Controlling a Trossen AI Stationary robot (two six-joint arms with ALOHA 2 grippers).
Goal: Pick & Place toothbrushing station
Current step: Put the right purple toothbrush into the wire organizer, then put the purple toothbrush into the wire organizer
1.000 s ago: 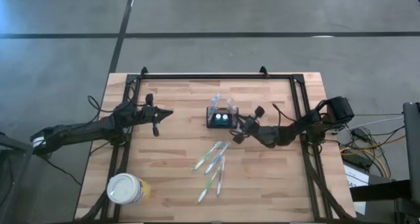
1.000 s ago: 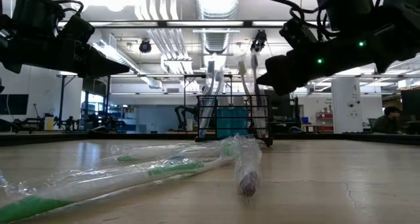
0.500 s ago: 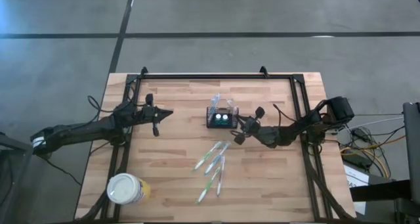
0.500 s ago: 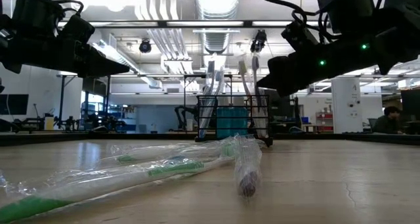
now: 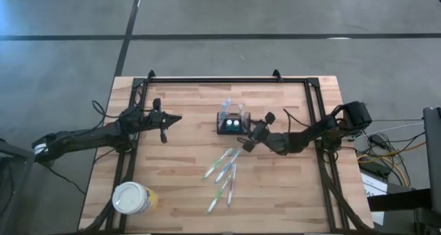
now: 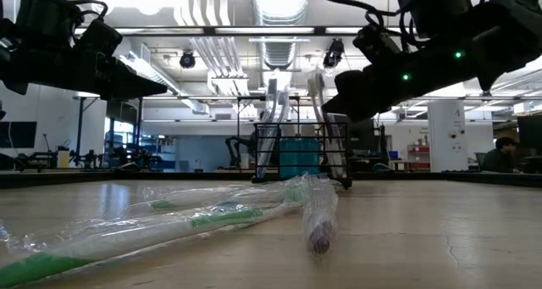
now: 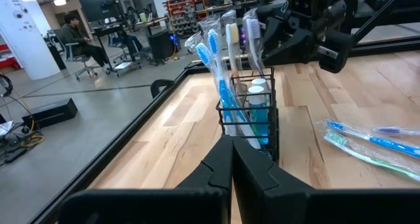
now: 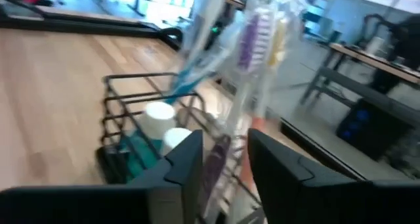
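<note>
Caddy (image 5: 232, 123) just beside open right gripper (image 5: 253, 129), toward table centre.

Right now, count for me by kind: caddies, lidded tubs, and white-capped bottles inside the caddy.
Caddy: 1
Lidded tub: 1
White-capped bottles in the caddy: 2
Total: 4
</note>
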